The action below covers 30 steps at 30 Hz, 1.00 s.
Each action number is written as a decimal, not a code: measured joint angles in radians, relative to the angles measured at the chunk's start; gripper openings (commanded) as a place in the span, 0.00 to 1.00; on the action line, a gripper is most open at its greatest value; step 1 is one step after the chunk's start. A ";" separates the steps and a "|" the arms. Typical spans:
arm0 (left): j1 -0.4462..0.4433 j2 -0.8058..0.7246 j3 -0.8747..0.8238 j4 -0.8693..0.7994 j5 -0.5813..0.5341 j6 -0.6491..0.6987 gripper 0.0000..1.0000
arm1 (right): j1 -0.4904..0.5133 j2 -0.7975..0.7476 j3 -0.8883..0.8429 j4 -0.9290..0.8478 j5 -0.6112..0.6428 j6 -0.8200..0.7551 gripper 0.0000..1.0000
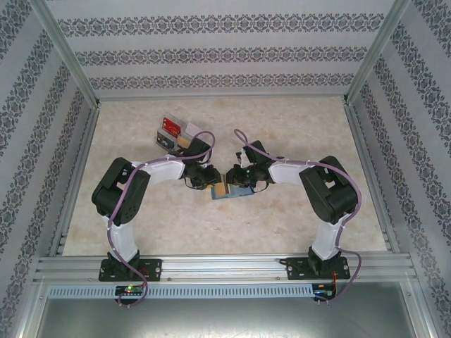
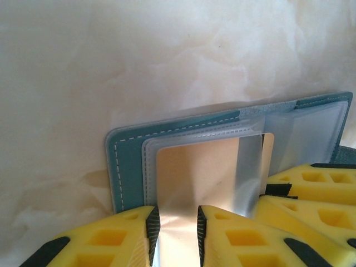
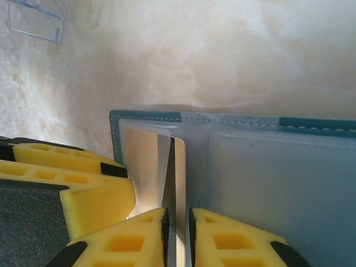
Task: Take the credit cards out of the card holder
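Where the card holder (image 2: 125, 167) lies: open flat on the table (image 2: 111, 67), mid-field, between the two grippers, clear sleeves up.
Card in play: orange-yellow credit card (image 2: 194, 172), far end inside the sleeve of the half nearer the left arm, free end sticking out toward the fold and the right arm.
Left gripper (image 2: 178, 222): jaws a gap apart over the card's sleeved part; card face shows in the gap, nothing seen pinched.
Right gripper (image 3: 178, 222): part open around a thin upright leaf of the holder near its fold; whether a card sits in that leaf, cannot tell.
Key relation: card lies straight ahead of and just below the left gripper's tip, its sliding axis running across toward the right gripper; left arm is nearer.
Judgement: next move likely a pinch, then a pull to the right along that line, left gripper anchoring.
Risk: holder drags along if the anchor slips.
Clear tray (image 1: 176, 134): far left, well apart.
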 measured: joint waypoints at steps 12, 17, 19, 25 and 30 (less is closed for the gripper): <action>0.000 0.000 -0.001 0.000 0.000 0.000 0.28 | -0.008 0.000 -0.014 0.024 -0.019 0.010 0.07; 0.001 -0.001 0.002 -0.001 0.005 0.001 0.34 | -0.020 -0.016 -0.036 0.045 -0.026 0.010 0.00; 0.000 -0.002 0.006 -0.002 0.011 0.004 0.39 | -0.026 -0.038 -0.057 0.052 -0.026 0.010 0.00; 0.001 -0.035 0.008 -0.026 0.024 0.023 0.54 | -0.077 -0.136 -0.133 0.059 -0.025 0.009 0.00; 0.002 -0.084 0.007 -0.029 0.045 0.026 0.59 | -0.111 -0.215 -0.174 0.063 -0.022 0.001 0.00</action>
